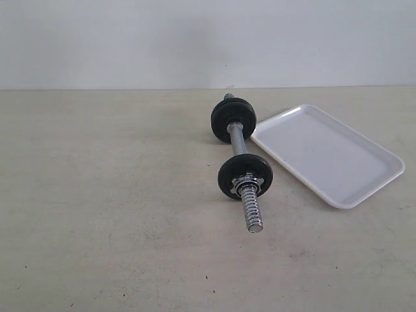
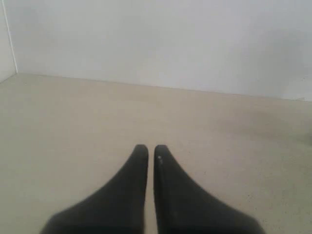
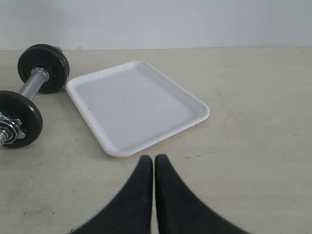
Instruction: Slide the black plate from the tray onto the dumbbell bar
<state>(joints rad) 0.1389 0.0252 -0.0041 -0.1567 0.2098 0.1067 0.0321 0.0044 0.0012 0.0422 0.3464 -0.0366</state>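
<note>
A plain pale grey-white wall [image 1: 130, 39] spans the far side. Below it lies a flat matte beige surface [image 1: 97, 227], faintly speckled, under soft, even light.

Light soft, even, somewhat dim; colours washed out in all my views. Faint shadows under dumbbell bar [image 1: 236, 138] and along near edge of tray [image 1: 325, 153]. Glare on tray's far-left rim. My left gripper [image 2: 151, 147] and right gripper [image 3: 154, 157] close to lens, soft-edged.
</note>
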